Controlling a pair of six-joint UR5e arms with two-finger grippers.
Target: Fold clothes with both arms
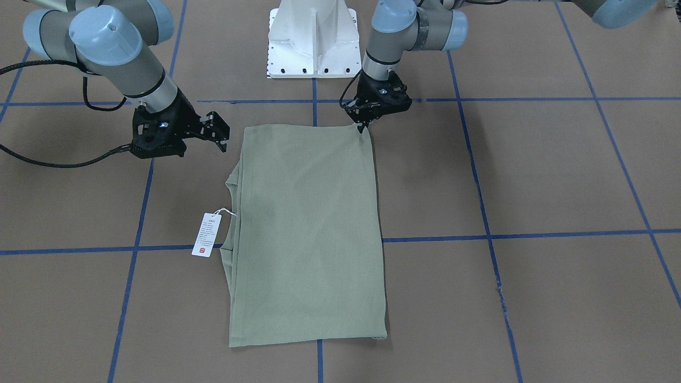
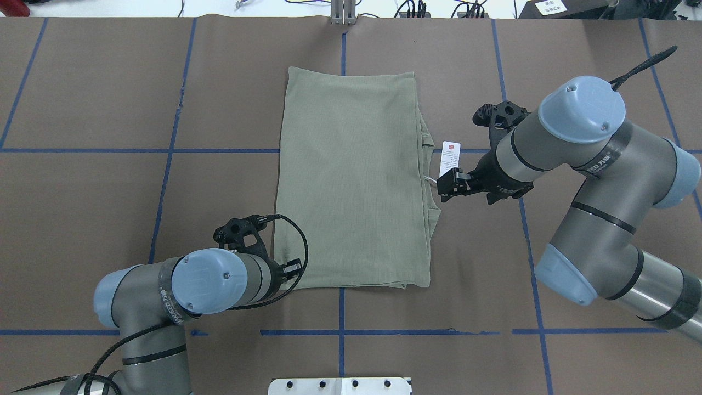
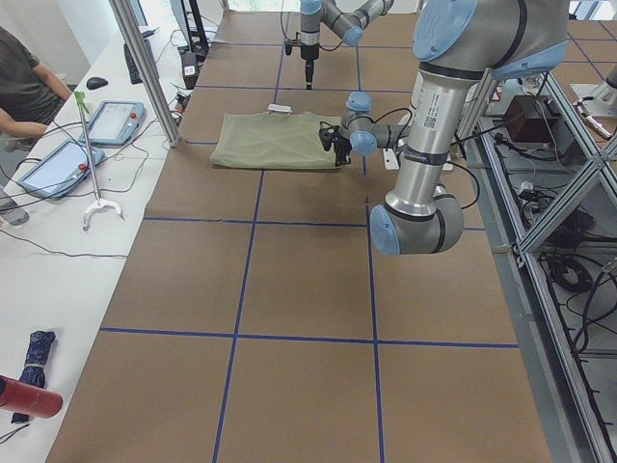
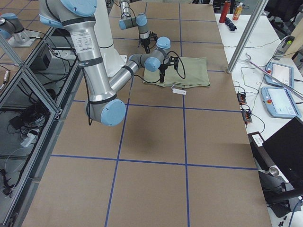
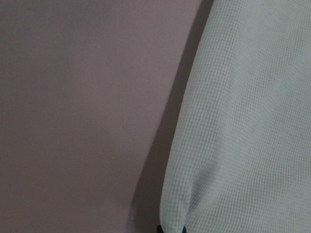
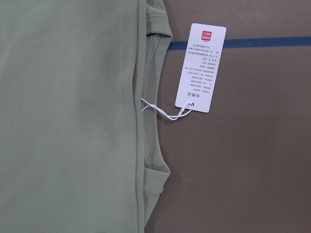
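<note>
We are seeing matt, finely ribbed knit on the shirt (image 1: pixel 308 229). Its hang tag (image 1: pixel 207 234) is looking smooth and papery.

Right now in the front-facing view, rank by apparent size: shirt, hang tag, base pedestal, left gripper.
1. shirt, by far the largest.
2. base pedestal, though the top edge cuts it off.
3. left gripper, close behind. It sits nearer the camera, so its order with the pedestal is unsure.
4. hang tag, clearly the smallest.

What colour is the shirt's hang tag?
The hang tag is white with a red mark; see right wrist view.
</note>
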